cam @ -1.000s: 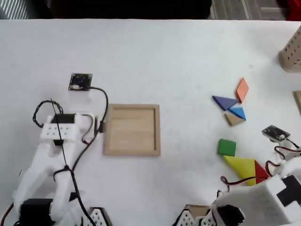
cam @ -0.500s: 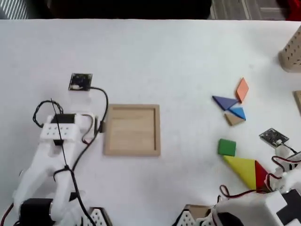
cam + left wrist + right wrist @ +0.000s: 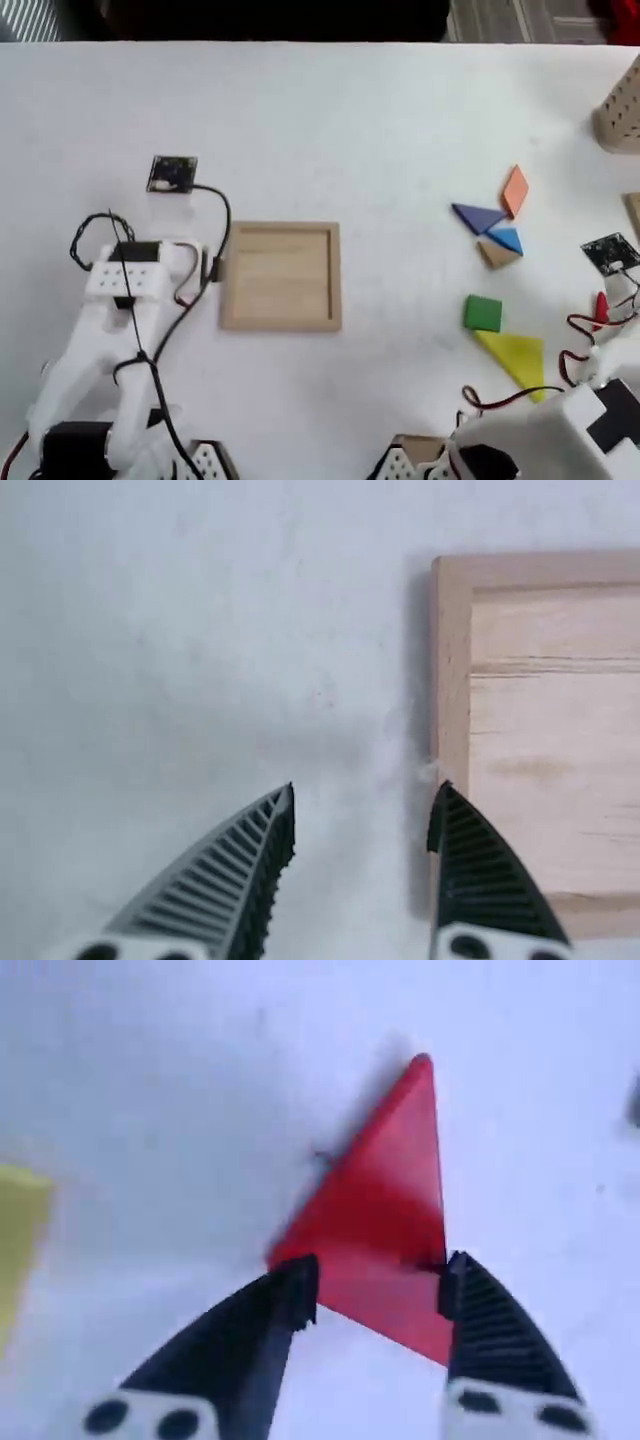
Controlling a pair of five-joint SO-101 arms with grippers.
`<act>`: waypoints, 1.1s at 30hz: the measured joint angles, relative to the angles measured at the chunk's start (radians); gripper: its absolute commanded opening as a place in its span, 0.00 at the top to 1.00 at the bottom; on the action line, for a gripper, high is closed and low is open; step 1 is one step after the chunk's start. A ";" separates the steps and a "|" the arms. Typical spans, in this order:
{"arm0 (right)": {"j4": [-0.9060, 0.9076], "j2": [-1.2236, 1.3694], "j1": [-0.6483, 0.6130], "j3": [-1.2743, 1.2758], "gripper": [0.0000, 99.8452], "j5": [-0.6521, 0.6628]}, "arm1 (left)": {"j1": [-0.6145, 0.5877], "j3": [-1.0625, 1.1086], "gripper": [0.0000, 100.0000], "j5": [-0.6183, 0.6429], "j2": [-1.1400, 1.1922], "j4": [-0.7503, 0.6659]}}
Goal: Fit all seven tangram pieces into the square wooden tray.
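Note:
The square wooden tray (image 3: pixel 280 277) lies left of centre, nothing in it. My left gripper (image 3: pixel 362 810) is open low beside the tray's left rim (image 3: pixel 450 670), one finger over that rim. My right gripper (image 3: pixel 378 1280) is shut on the red triangle (image 3: pixel 385 1210), a red sliver (image 3: pixel 600 305) at the table's right edge in the high view. The yellow triangle (image 3: pixel 515 352) and green square (image 3: pixel 482 313) lie just left of it. Farther back sit a dark blue triangle (image 3: pixel 477 216), an orange parallelogram (image 3: pixel 515 190), a small blue triangle (image 3: pixel 507 239) and a tan triangle (image 3: pixel 497 254).
A pale wooden block (image 3: pixel 620 110) stands at the far right edge. The left arm's small circuit board (image 3: pixel 172 173) and its black cable lie left of the tray. White table lies open between the tray and the pieces.
The right arm swung to the right and took the red triangle away from the yellow triangle, toward the table's right edge. The left arm and the other pieces stayed put.

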 measured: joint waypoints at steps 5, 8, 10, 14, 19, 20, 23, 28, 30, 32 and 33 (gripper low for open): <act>-0.011 0.000 -0.005 0.000 0.87 0.000 | 0.000 0.000 0.78 0.000 0.000 0.000; -0.011 0.000 -0.005 0.000 0.78 0.000 | 0.000 0.000 0.78 0.000 0.000 0.000; -0.011 0.000 -0.005 0.000 0.76 0.000 | 0.000 0.000 0.78 0.000 0.000 0.000; -0.011 0.000 -0.005 0.000 0.76 0.000 | 0.000 0.000 0.78 0.000 0.000 0.000; 0.032 -0.002 -0.005 -0.003 0.82 0.000 | 0.000 0.000 0.78 0.000 0.000 0.000; 0.060 -0.011 -0.005 -0.009 0.86 -0.002 | 0.000 0.000 0.78 0.000 0.000 0.000; 0.163 -0.072 -0.005 -0.028 0.96 -0.005 | 0.000 0.000 0.78 0.000 0.000 0.000; 0.328 -0.172 -0.008 -0.015 0.93 -0.005 | 0.000 0.000 0.78 0.000 0.000 0.000; 0.362 -0.201 -0.011 -0.014 0.93 -0.005 | 0.000 0.000 0.78 0.000 0.000 0.000; 0.381 -0.210 -0.008 -0.012 0.93 -0.005 | 0.000 0.000 0.78 0.000 0.000 0.000; 0.384 -0.210 -0.005 -0.012 0.93 -0.005 | 0.000 0.000 0.78 0.000 0.000 0.000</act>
